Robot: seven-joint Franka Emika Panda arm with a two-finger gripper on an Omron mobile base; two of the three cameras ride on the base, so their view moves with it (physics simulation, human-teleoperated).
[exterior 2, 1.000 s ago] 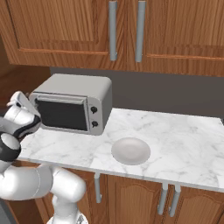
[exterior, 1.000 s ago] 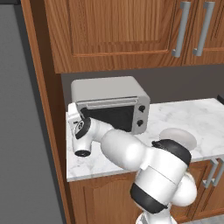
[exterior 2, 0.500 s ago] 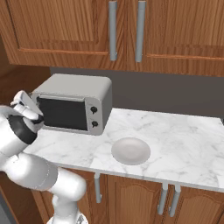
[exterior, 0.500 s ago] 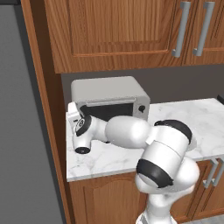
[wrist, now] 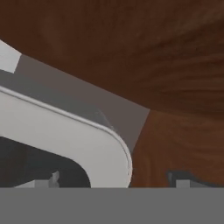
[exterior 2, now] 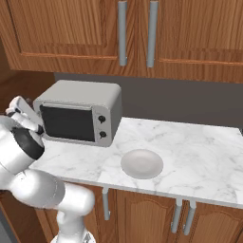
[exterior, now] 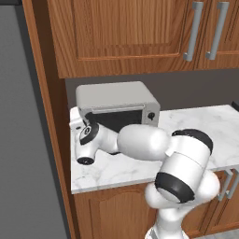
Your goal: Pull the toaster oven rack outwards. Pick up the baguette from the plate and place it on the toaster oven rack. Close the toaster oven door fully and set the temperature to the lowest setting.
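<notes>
Marble counter [exterior 2: 190, 147]: unlabelled toaster oven [exterior 2: 80, 111], bare plate [exterior 2: 142, 163].

toaster oven [exterior 2: 90, 97]: I see light grey, black knobs
toaster oven door [exterior 2: 66, 123]: dark glass
plate [exterior 2: 142, 163]: off-white
countertop [exterior 2: 199, 152]: white marble, grey veins
cabinets [exterior 2: 71, 28]: brown wood grain

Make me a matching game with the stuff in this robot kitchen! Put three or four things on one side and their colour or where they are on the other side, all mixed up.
Things:
1. toaster oven
2. plate
3. toaster oven door
4. gripper

Matches:
A. closed, with dark glass
B. round, off-white and bare, on the marble counter
C. at the oven's left front corner
D. light-grey box under the wooden cabinets

Right pairs: 1-D, 2-B, 3-A, 4-C
</notes>
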